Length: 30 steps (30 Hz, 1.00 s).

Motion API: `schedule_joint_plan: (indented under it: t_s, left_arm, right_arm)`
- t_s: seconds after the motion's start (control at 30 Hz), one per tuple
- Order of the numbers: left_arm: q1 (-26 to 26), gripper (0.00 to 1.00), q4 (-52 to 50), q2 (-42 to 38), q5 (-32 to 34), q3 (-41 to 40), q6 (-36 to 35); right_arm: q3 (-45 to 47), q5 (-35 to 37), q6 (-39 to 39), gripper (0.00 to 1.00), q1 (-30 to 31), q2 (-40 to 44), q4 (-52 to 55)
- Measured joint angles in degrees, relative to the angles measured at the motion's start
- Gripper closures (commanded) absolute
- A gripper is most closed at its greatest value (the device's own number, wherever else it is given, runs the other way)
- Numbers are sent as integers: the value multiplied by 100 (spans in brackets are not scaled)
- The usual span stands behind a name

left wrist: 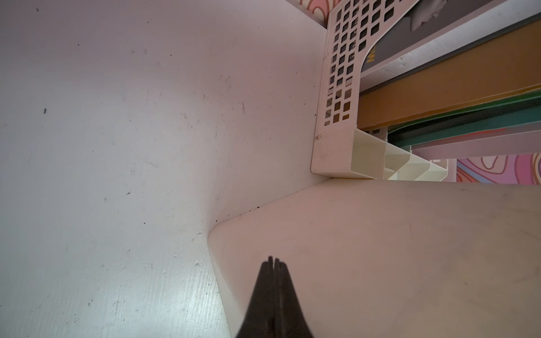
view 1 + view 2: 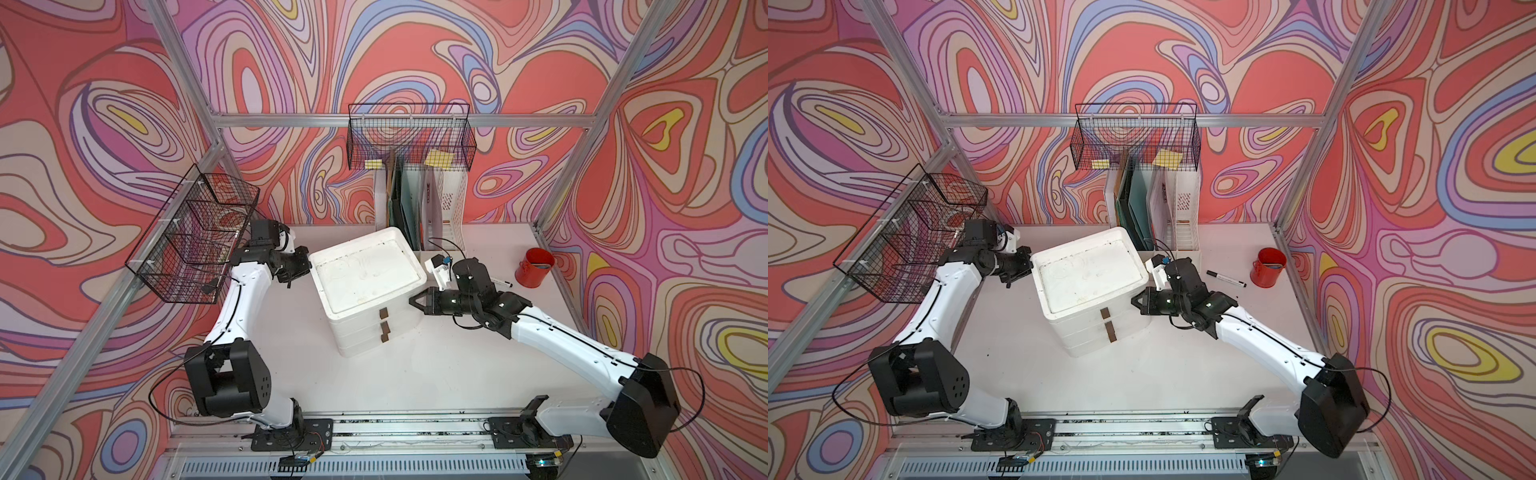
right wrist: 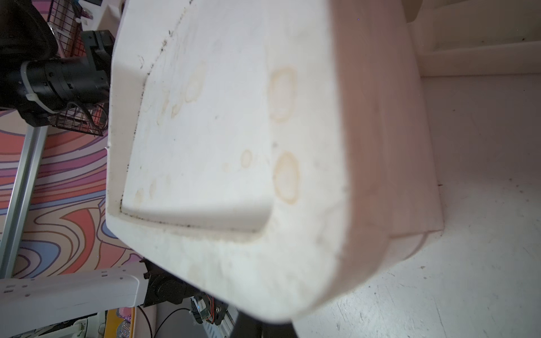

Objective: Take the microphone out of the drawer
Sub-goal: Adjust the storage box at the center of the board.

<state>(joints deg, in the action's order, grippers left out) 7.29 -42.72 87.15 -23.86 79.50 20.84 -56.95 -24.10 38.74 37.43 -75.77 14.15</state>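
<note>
On the left, beside the black wire basket point(image 2: 174, 257), the left gripper point(image 1: 274, 261) has its dark fingers pinched together with nothing between them, its tip just beside a side wall of the white plastic stacked drawer unit point(image 2: 365, 278). The drawers, with their brown tab handles point(image 2: 385, 314), all look pushed in, so the microphone is hidden from where I stand. At the unit's other side the right gripper point(image 2: 412, 300) is likewise pinched closed and empty, with a black marker pen point(image 2: 1226, 279) and a red metal cup point(image 2: 528, 277) farther right.
</note>
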Motion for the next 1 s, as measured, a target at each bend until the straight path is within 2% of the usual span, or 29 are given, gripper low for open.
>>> schedule_joint_plan:
  t_s: [0.17,0.3,0.5,0.7,0.87,1.0]
  left_arm:
    - [79,100,122,9,157,0,306]
    - [129,100,378,157,17,59,516]
    - [249,100,1132,496,-811,55,776]
    - [361,100,2302,542,-1840,-426,1139]
    - [396,100,3036,181,-2369,-1110,1399]
    - [396,100,3115,-345,-2573,-1687,1473]
  right_arm:
    - [46,136,68,100,59,-4,-111]
    - [105,275,96,100,87,-4,-195]
    - [203,457,101,100,94,-4,-286]
    - [323,627,101,100,127,-4,-306]
    - [380,933,98,100,129,0,-214]
    - [372,1329,37,100,129,-9,2]
